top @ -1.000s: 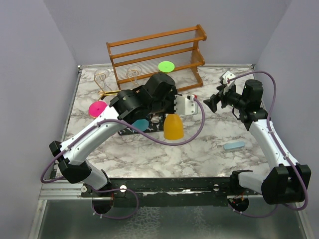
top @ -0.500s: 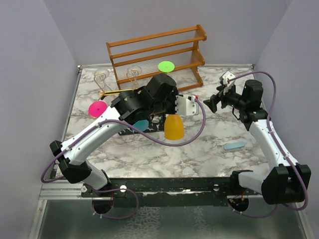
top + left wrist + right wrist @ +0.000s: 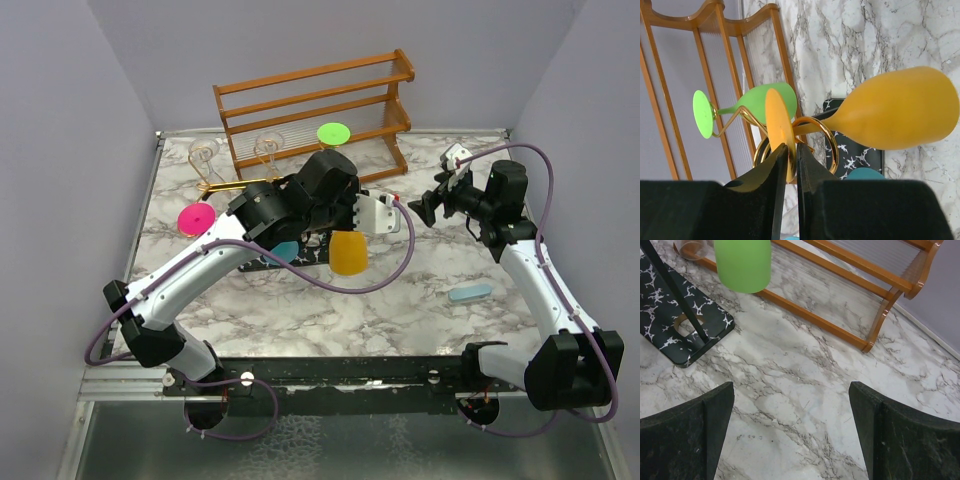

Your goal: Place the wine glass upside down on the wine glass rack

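Note:
The orange wine glass point(image 3: 349, 253) hangs upside down, its bowl point(image 3: 900, 115) low and its stem resting in a gold loop of the wine glass rack point(image 3: 826, 134). The rack's black veined base point(image 3: 856, 156) lies below. My left gripper point(image 3: 792, 150) sits over the rack point(image 3: 225, 186), jaws narrowly closed on either side of the glass's flat foot point(image 3: 777, 120). Off to the right, my right gripper point(image 3: 418, 207) hovers above bare marble, wide open point(image 3: 791, 395) and empty.
A green glass point(image 3: 765, 100) hangs on the same rack, with a pink foot point(image 3: 196, 218) and a teal glass point(image 3: 283, 250) also there. Two clear glasses point(image 3: 204, 153) hang by the wooden shelf point(image 3: 310, 100). A pale blue piece point(image 3: 469, 293) lies near right.
The left arm has shifted very slightly to the right, and the orange glass's bowl slightly toward the back of the table. The right arm has stayed still.

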You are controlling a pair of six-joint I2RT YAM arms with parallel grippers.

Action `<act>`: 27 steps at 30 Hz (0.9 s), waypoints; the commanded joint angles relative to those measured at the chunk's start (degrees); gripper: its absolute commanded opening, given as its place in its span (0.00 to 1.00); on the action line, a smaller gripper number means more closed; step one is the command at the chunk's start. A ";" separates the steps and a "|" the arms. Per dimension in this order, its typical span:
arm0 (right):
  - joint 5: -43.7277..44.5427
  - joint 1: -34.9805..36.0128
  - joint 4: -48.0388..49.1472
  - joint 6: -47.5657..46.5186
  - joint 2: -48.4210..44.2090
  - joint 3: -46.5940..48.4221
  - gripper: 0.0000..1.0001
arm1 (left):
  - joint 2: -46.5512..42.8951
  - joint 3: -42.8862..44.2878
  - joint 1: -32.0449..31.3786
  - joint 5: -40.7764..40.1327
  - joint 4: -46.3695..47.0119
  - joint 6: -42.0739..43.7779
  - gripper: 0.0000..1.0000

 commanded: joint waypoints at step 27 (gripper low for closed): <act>-1.22 -0.59 0.50 -1.34 -0.62 -0.78 0.97 | 0.08 1.96 -0.74 1.45 -1.33 -1.99 0.28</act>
